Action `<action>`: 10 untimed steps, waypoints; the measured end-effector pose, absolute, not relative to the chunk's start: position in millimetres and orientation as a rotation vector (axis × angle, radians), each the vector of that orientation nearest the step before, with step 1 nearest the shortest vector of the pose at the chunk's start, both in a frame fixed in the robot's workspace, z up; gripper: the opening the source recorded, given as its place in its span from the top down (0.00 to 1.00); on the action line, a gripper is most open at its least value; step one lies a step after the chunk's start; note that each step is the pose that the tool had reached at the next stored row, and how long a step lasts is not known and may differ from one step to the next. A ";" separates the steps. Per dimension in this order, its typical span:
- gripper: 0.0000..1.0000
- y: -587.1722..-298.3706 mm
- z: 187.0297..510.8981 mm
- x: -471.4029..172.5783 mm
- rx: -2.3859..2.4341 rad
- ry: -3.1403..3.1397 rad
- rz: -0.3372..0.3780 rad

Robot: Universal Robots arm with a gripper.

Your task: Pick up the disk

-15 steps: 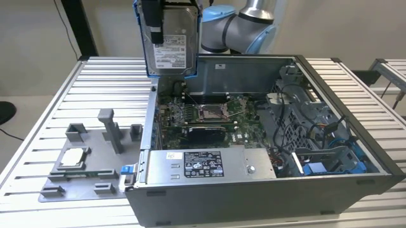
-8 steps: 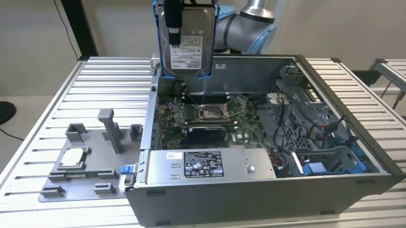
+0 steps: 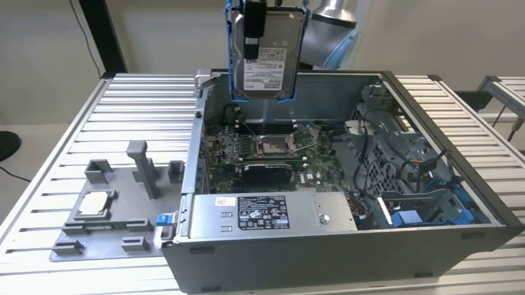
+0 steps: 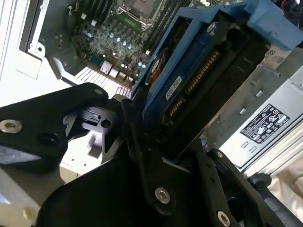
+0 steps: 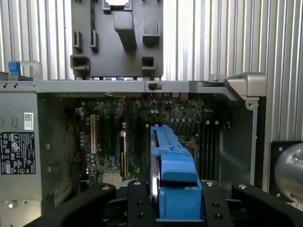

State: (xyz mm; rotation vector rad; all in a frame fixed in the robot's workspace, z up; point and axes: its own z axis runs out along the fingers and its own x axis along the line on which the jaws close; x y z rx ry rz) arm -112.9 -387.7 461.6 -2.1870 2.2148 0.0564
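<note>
While clamped upright in gripper [image 3: 256, 37], disk [image 3: 267, 61] hangs above PC case [image 3: 459, 246].

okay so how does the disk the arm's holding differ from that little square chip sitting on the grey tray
The disk hangs upright in the gripper, above the open case; the chip lies flat on the grey tray beside the case. The disk is larger and oblong, the chip small and square. The disk sits in a blue carrier and bears a white label; the chip has neither. Both are silver metal.
</note>
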 end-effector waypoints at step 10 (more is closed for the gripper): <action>1.00 -387.5 459.2 -67.5 -2.187 2.215 0.057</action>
